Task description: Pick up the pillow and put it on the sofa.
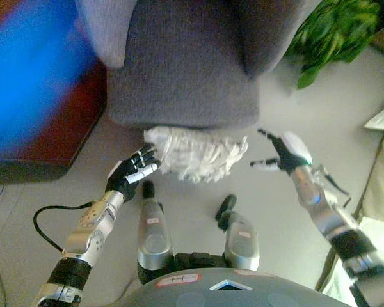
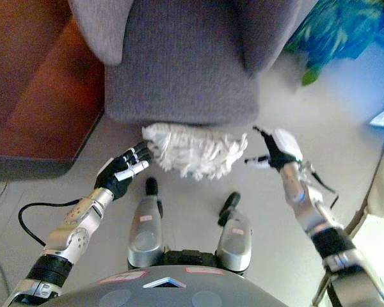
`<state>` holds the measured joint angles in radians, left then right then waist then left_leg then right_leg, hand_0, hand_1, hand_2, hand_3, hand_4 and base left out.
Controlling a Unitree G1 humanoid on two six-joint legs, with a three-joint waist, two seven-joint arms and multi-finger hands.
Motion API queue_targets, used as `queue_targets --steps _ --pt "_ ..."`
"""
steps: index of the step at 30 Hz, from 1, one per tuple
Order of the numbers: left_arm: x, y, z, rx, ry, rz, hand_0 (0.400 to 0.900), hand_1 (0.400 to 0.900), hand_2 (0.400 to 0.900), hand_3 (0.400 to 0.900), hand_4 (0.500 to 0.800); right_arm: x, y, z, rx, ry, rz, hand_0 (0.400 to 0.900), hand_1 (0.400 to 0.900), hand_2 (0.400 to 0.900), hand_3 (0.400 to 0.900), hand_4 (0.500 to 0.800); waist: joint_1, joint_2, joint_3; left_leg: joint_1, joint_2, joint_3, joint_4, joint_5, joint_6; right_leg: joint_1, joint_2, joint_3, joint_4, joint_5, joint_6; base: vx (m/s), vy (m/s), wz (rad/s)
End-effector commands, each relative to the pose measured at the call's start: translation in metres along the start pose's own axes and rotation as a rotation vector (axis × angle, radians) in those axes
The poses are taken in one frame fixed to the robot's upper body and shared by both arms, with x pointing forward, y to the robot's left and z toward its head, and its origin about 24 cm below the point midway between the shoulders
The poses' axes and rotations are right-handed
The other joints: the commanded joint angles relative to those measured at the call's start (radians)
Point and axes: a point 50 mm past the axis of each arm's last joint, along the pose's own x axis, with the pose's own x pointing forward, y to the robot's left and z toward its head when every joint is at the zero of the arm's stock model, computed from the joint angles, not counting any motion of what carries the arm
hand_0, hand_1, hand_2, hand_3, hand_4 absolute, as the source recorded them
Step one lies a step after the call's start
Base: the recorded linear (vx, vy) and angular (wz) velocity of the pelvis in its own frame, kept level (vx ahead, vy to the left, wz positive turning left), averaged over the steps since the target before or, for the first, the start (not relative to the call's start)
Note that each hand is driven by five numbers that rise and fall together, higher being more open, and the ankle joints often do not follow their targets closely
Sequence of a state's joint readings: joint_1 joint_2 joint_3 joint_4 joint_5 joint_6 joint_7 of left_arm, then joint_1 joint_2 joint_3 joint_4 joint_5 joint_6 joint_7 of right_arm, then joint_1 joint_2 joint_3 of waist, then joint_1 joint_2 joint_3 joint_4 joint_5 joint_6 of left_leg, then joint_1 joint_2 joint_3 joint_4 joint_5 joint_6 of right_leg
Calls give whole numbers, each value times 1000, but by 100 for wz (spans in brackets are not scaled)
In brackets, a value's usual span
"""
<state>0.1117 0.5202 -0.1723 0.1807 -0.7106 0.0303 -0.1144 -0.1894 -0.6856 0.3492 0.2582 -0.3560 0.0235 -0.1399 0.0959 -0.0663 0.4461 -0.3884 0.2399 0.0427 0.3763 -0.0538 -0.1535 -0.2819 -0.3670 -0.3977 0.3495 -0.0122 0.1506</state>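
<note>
1. Two hands flank the pillow (image 1: 195, 153), which lies on the floor (image 1: 198, 192) against the front base of the grey sofa (image 1: 182, 70); it is white, fluffy and wider than it is deep, so a grasp from both ends suits it.
2. At the pillow's left end, the left hand (image 1: 133, 173) has straight, slightly spread fingers whose tips touch or nearly touch the fabric; they curl round nothing.
3. Off the pillow's other end, the right hand (image 1: 283, 153) is just beside it with a visible gap, its fingers spread wide and pointing inward, gripping nothing.
4. Judging by this, the pillow is not yet lifted: the hands are placed opposite each other and the right one is moving in to grasp its end of the pillow.
5. Directly above and behind the pillow is the sofa seat, so the lift should be short, up and forward.
6. Soft stuffing may sag or slip if only the ends are pressed.
7. Green plant leaves (image 1: 333, 32) stand to the right of the sofa, well apart from the work.
</note>
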Motion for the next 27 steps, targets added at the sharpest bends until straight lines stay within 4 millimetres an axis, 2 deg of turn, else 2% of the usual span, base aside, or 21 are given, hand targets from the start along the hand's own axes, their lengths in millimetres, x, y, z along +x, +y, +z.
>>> queue_targets --steps 1,3,9,12,13,18,24,27 --pt "-6 -8 17 -35 -116 -60 900 900 900 900 800 7 -33 15 -96 -125 -140 900 900 900 900 800 48 -13 -21 -3 69 -61 96 -85 46 -188 -146 103 70 106 76 -201 -1 12" --pt "-5 -11 21 -52 -137 -75 900 900 900 900 800 12 -43 20 -109 -148 -177 900 900 900 900 800 57 -6 7 -66 74 -69 158 -121 45 -242 -150 117 135 69 83 -141 -16 10" --pt "-1 -23 37 -87 -221 -154 900 900 900 900 800 28 -81 31 -162 -181 -301 900 900 900 900 800 65 22 69 -263 61 -61 330 -152 62 -407 -160 131 298 16 47 -151 33 8" --pt "0 -31 45 -95 -258 -203 900 900 900 900 800 33 -97 34 -206 -188 -366 900 900 900 900 800 66 42 74 -350 64 -53 409 -175 70 -489 -171 137 379 -12 34 -71 70 3" --pt "0 -33 46 -100 -262 -213 900 900 900 900 800 34 -101 34 -215 -186 -378 900 900 900 900 800 68 51 74 -360 69 -53 442 -210 65 -503 -173 144 425 -48 44 11 75 1" --pt "1 -42 58 -132 -307 -273 900 900 900 900 800 41 -126 40 -287 -186 -443 900 900 900 900 800 71 77 74 -501 61 -58 610 -262 81 -640 -185 167 593 -117 20 -39 87 6" --pt "-2 -49 66 -174 -353 -340 900 900 900 900 800 49 -147 45 -379 -140 -502 900 900 900 900 800 81 96 74 -658 44 -101 827 -333 89 -801 -199 223 776 -193 -4 -8 66 10" --pt "-2 -52 68 -200 -360 -366 900 900 900 900 800 57 -152 45 -374 -91 -464 900 900 900 900 800 94 99 74 -714 39 -130 907 -359 90 -855 -203 250 840 -225 -11 27 45 9"
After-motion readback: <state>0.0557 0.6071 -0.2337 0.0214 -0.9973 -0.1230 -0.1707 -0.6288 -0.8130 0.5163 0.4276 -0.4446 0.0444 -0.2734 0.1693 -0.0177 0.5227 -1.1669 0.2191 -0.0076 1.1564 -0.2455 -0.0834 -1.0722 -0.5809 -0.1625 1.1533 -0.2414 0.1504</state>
